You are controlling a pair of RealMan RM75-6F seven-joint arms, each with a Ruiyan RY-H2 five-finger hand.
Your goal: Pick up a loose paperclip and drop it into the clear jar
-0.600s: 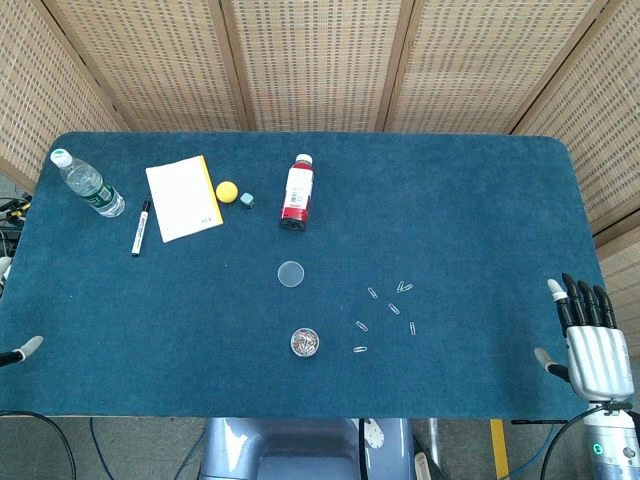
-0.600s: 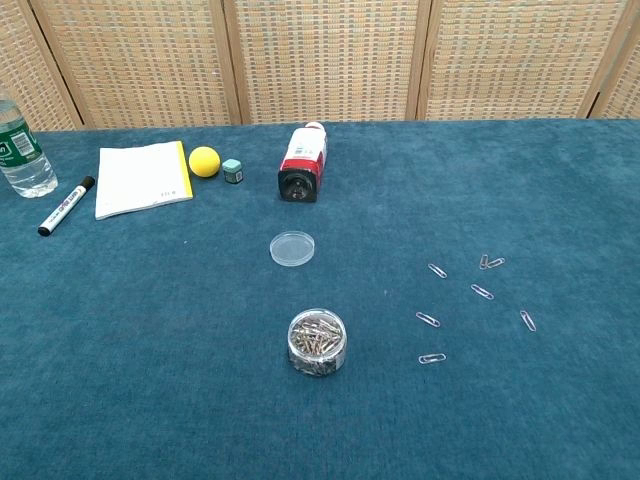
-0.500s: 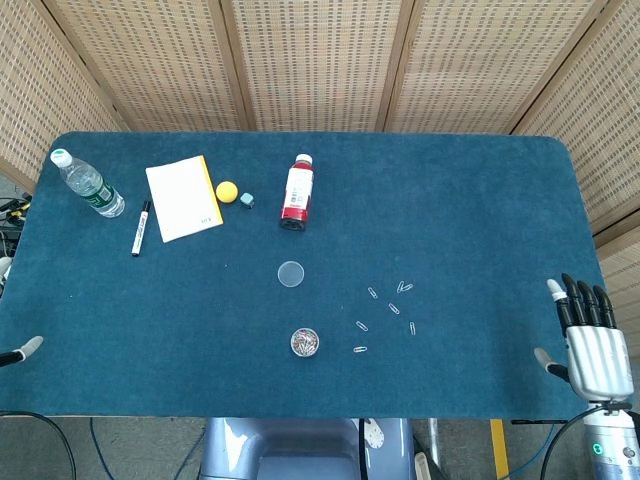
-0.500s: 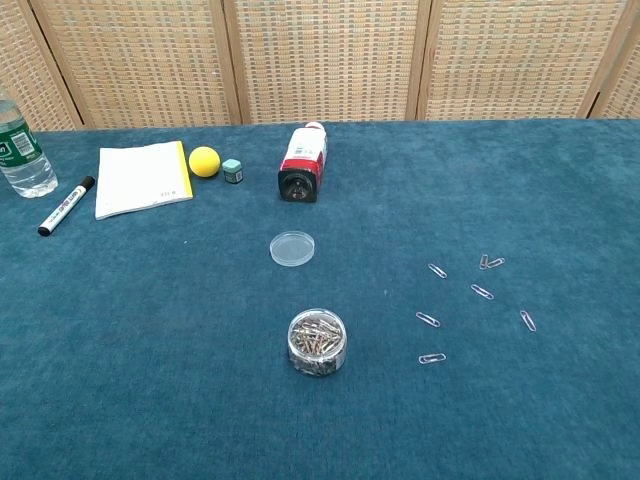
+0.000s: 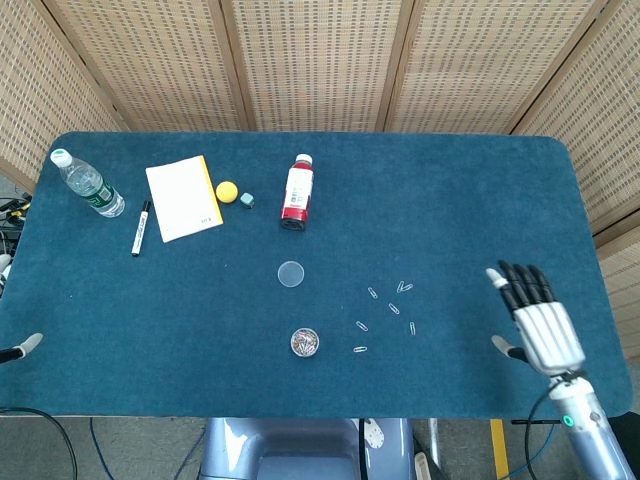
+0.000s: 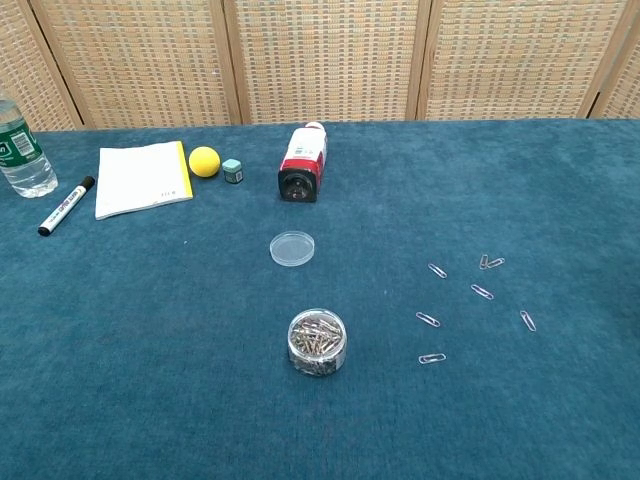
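Note:
The clear jar (image 5: 305, 342) (image 6: 317, 342) stands lidless near the table's front middle, with paperclips inside. Its round clear lid (image 5: 291, 273) (image 6: 292, 248) lies flat just behind it. Several loose paperclips lie scattered to the jar's right; the nearest one (image 5: 360, 349) (image 6: 432, 358) is at the front of the group. My right hand (image 5: 535, 318) hovers over the table's right side, well right of the clips, fingers apart and empty. Only a tip of my left hand (image 5: 24, 346) shows at the table's left front edge. The chest view shows neither hand.
A red bottle (image 5: 296, 191) lies on its side behind the lid. Further left are a small green cube (image 5: 246, 200), a yellow ball (image 5: 227, 191), a notepad (image 5: 184, 197), a marker (image 5: 141, 228) and a water bottle (image 5: 88, 184).
My right hand has moved left and forward from the table's right front corner onto the cloth, closer to the clips. Nothing on the table has moved.

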